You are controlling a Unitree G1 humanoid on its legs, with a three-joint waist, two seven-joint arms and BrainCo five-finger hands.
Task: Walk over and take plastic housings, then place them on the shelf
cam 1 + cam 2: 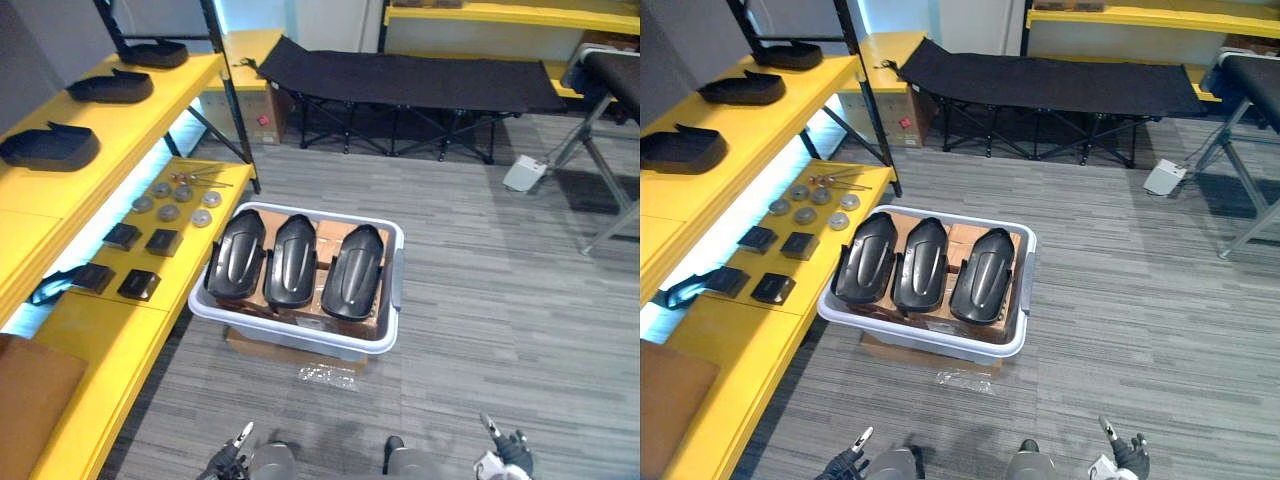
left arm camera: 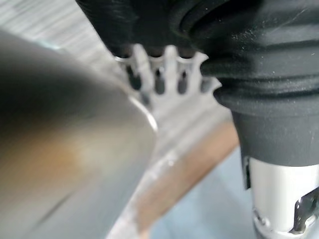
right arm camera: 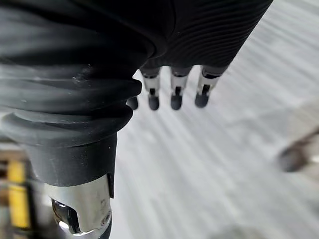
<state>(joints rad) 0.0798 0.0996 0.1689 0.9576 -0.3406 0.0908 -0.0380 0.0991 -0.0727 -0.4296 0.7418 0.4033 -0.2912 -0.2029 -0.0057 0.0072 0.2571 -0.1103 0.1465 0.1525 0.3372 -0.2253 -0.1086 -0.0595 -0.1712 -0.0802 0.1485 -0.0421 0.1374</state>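
Carpeted floor (image 1: 480,300) bears bin (image 1: 397,275); housings (image 1: 294,260) lie parallel, pointing away.

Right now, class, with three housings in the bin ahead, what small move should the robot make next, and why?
Probably a short step toward the grey bin. The three black housings lie in it, while the left hand and right hand hang open and empty near the view's bottom edge, apparently short of the bin.

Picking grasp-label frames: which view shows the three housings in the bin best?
Left eye view: all three housings sit unobstructed in the grey bin, near centre. Right eye view shows the same, shifted left. Wrist views look at floor past the left hand and right hand.
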